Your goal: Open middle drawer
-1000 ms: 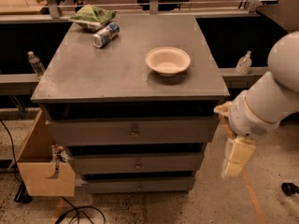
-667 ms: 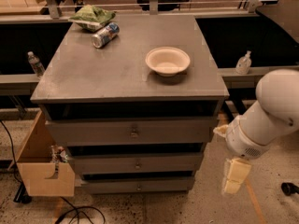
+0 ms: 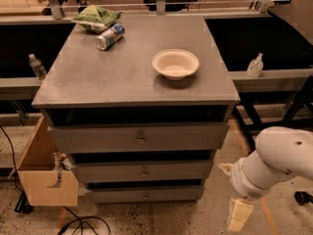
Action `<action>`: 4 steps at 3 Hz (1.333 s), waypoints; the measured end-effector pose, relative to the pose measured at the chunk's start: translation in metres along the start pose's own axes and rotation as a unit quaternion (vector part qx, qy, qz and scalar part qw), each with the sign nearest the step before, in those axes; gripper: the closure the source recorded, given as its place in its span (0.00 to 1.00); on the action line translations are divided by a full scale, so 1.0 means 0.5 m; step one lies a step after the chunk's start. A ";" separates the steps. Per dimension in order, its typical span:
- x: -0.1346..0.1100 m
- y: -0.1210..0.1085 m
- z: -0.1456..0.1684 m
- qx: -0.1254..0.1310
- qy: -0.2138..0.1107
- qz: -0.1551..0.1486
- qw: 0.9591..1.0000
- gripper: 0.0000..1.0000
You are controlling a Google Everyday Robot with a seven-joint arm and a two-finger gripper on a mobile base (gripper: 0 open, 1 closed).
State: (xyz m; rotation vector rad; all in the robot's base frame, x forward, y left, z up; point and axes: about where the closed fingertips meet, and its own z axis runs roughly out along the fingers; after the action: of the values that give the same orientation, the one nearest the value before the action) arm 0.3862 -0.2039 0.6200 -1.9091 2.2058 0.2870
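Note:
The middle drawer (image 3: pixel 112 172) is a grey front with a small round brass knob (image 3: pixel 144 174), set between the tallest top drawer (image 3: pixel 98 139) and the slimmest bottom drawer (image 3: pixel 117 196) of a grey cabinet. All three fronts look pushed in. My gripper (image 3: pixel 239 214) hangs low at the lower right, pointing down toward the floor, to the right of the cabinet and apart from it, below the level of the middle drawer's knob. The white arm (image 3: pixel 281 160) rises behind it.
On the cabinet top (image 3: pixel 98 77) stand a white bowl (image 3: pixel 175 63), a can lying on its side (image 3: pixel 109 36) and a green bag (image 3: pixel 96 17). A cardboard box (image 3: pixel 44 177) sits at the cabinet's left. Bottles (image 3: pixel 37 66) (image 3: pixel 255 65) stand on side ledges. Cables (image 3: pixel 83 224) lie on the floor.
My arm and gripper have dropped lower beside the cabinet's right side. The drawers have not moved.

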 end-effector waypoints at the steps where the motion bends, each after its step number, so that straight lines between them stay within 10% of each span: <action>1: 0.000 0.000 0.000 0.000 0.000 0.000 1.000 0.00; 4: -0.005 -0.047 0.118 -0.008 -0.061 -0.044 0.997 0.00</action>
State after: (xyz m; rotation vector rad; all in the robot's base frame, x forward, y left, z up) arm 0.4118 -0.1882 0.5638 -1.9366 2.0415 0.3957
